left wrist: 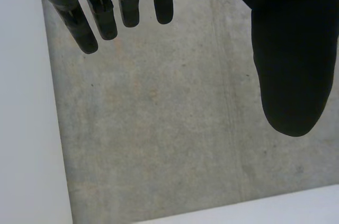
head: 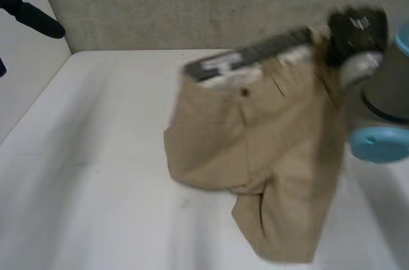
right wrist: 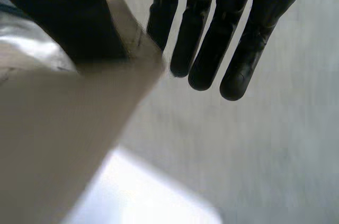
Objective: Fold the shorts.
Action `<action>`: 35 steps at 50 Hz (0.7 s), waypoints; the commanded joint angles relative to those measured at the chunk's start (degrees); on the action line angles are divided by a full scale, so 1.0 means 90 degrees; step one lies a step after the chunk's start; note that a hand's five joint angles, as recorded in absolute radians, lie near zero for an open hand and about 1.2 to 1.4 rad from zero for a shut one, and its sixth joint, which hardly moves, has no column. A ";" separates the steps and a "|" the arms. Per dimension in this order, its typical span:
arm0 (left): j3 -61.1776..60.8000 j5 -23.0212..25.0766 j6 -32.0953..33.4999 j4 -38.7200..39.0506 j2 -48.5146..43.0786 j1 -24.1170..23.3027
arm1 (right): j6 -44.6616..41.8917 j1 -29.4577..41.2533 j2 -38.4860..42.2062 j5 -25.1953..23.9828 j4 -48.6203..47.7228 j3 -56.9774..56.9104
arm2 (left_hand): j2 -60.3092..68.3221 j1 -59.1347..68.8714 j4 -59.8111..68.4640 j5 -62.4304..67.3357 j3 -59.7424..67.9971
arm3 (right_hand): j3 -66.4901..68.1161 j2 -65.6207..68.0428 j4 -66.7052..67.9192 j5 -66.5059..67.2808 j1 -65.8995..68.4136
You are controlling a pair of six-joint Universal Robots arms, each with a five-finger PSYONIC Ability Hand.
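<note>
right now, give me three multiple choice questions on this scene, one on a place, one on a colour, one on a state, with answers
1. Where on the shorts does the right robot hand grip?
A) a leg hem
B) the waistband end
C) the crotch

2. What colour are the shorts?
A) blue
B) red
C) tan

3. How is the left robot hand?
A) open, holding nothing
B) shut on the shorts
C) pressing the shorts flat

Answers:
1 B: the head view shows it at the end of the dark-lined waistband, and its wrist view shows the thumb pinching cloth.
2 C: the cloth is tan in the head view.
3 A: its fingers are straight with nothing between them, away from the shorts.
</note>
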 commanded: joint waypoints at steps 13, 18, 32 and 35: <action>-0.0271 -0.0019 0.0045 -0.0011 -0.1037 -0.1264 | -0.0086 -0.1218 -0.1019 -0.2499 0.1258 0.1283 | -0.0197 -0.0248 -0.0218 -0.0283 -0.0290 | -0.5472 -0.5451 -0.5507 -0.5382 -0.4344; -0.0446 0.0010 0.0045 -0.0030 -0.1447 -0.1615 | -0.0690 -0.1296 -0.1235 -0.3827 0.1316 0.1605 | -0.0141 -0.0192 -0.0162 -0.0226 -0.0234 | -0.5472 -0.5451 -0.5507 -0.5382 -0.4344; -0.0379 -0.0039 0.0035 0.0642 -0.3496 -0.2533 | -0.3543 -0.1931 -0.1049 -0.4444 0.1932 0.2367 | 0.0120 0.0069 0.0099 0.0034 0.0026 | -0.5370 -0.5349 -0.5405 -0.5280 -0.4241; -0.0203 -0.0078 0.0045 0.0878 -0.3849 -0.2612 | -0.3417 -0.1951 -0.1039 -0.4444 0.1874 0.2523 | 0.0158 0.0107 0.0137 0.0073 0.0065 | -0.5015 -0.4993 -0.5050 -0.4924 -0.3886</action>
